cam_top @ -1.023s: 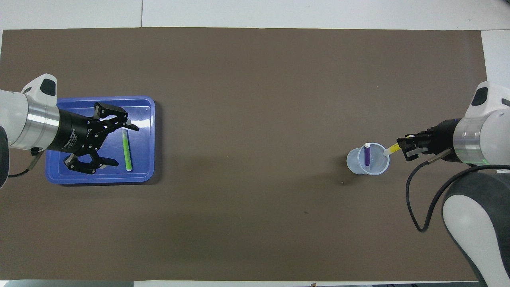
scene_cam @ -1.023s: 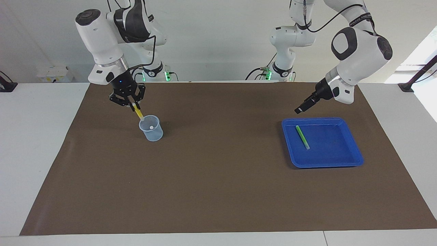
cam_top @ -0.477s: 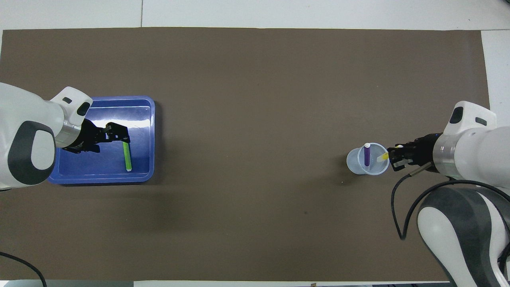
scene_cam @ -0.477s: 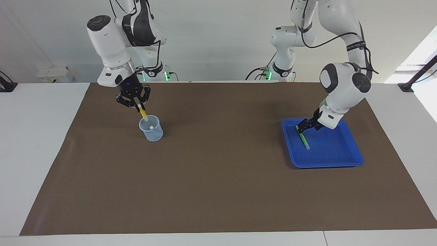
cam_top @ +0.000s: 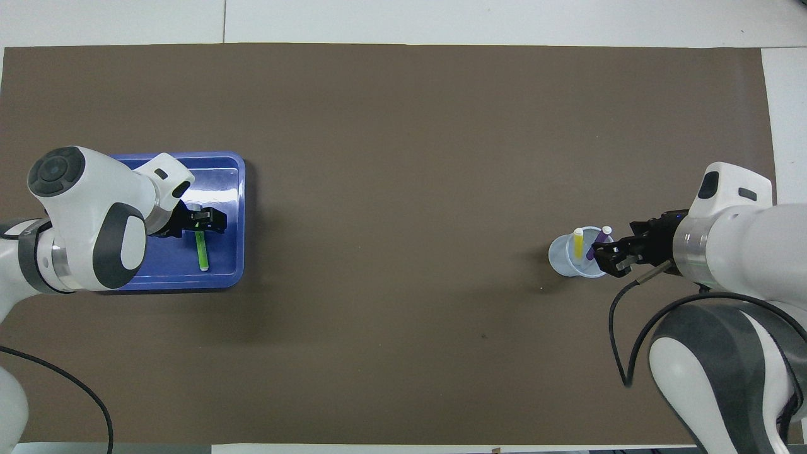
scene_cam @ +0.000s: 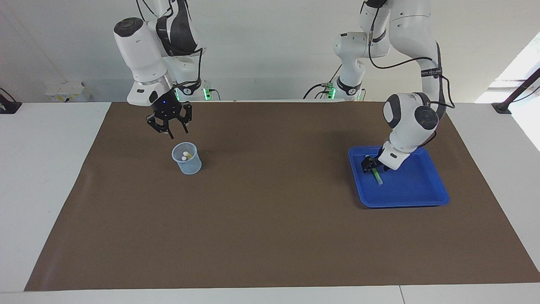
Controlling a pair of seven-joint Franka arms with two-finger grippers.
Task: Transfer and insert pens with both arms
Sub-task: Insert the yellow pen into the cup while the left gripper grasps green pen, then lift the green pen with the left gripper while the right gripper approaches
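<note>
The green pen (scene_cam: 377,176) (cam_top: 202,250) lies in the blue tray (scene_cam: 426,202) (cam_top: 217,170) at the left arm's end of the table. My left gripper (scene_cam: 371,164) (cam_top: 203,221) is down in the tray, open, astride the pen's end that is farther from the robots. The yellow pen (cam_top: 577,243) and the purple pen (cam_top: 602,239) stand in the clear cup (scene_cam: 186,164) (cam_top: 563,260) at the right arm's end. My right gripper (scene_cam: 170,133) (cam_top: 606,257) hangs open and empty just above the cup.
A brown mat (scene_cam: 270,219) covers most of the white table. The cup and the tray stand far apart on it, with bare mat between them. Black cables trail from both arms.
My right gripper opened and dropped the yellow pen into the cup. My left gripper came down into the tray onto the green pen.
</note>
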